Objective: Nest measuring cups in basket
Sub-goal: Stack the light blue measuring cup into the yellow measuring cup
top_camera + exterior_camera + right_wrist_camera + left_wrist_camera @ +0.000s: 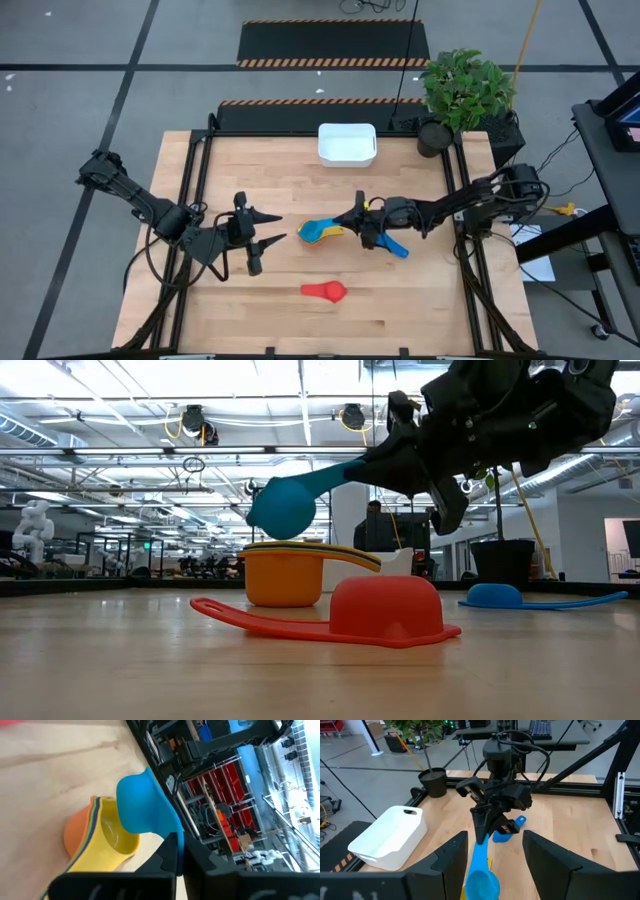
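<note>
My right gripper (347, 221) is over the table's middle, shut on a light blue measuring cup (283, 506). That cup hangs just above a stack of nested cups (286, 575), orange outside and yellow inside (107, 837), which stands upright on the table. A red cup (385, 610) lies mouth down near the near edge. A dark blue cup (396, 246) lies mouth down beside the right arm. My left gripper (272, 229) is open, left of the stack, pointing at it. The white basket (347, 143) sits at the far edge. My right gripper pinches the light blue cup's flat handle near its free end (175, 838) between the two fingers. The fingers come slanting down from the table's right, roughly along the handle. The cup is lifted clear, its bowl (483, 882) lower than the handle, over the yellow cup.
A black pot with a green plant (440, 130) stands at the far right corner, right of the basket. Dark frame rails (195, 180) run along the table's left and right sides. Bare wood lies between the stack and the basket.
</note>
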Tool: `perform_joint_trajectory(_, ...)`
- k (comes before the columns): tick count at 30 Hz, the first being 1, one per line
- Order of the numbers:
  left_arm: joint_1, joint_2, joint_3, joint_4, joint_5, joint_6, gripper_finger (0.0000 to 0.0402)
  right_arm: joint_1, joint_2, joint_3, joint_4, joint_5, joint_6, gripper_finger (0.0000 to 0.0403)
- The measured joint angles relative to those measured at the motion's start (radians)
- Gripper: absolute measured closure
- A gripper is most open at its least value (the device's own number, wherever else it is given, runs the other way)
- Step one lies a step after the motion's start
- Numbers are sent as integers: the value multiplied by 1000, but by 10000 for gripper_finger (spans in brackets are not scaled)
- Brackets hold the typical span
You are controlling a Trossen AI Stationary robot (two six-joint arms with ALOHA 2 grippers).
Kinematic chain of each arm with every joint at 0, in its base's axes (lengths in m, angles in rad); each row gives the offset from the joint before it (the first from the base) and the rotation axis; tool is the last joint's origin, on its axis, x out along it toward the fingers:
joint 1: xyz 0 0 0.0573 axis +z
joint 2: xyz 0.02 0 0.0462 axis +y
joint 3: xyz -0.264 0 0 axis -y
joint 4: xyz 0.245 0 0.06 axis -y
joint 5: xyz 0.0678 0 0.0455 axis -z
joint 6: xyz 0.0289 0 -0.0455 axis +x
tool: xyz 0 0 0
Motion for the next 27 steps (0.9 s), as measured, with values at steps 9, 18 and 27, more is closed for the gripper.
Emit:
perform_joint_trajectory(9,0,0,0,1,9,2,210,-5,83,0,79,0,-27,403)
perform_joint_trajectory(18,0,0,0,1,12,2,210,-6,102,0,97,2,-4,388)
perform_joint_trajectory(27,0,0,0,1,15,3,210,-20,102,0,96,1,126,317)
